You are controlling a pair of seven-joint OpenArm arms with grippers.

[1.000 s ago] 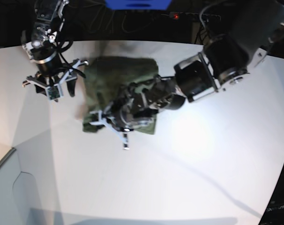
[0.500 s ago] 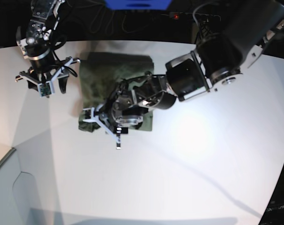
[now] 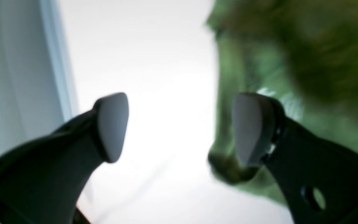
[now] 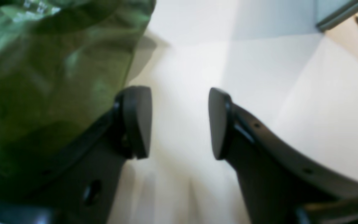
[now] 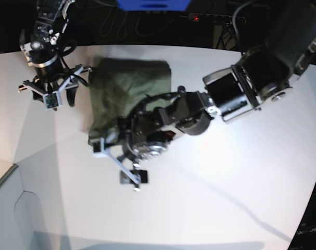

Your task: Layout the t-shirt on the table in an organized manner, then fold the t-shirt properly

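Lying as a folded green block on the white worktop [image 5: 241, 172], the t-shirt [image 5: 129, 86], with left end effector [image 5: 116, 161] spread wide and empty beside its near edge, right end effector [image 5: 49, 92] gaping empty too; probably needing one more neat fold.

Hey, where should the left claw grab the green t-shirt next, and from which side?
Probably the near corner of the t-shirt, the bunched one at the front edge. The left claw hangs open right beside it over the bare table. That corner looks lumpy and raised in the left wrist view, so one finger could slide under from the table side and pinch. The rest lies too flat to pinch.
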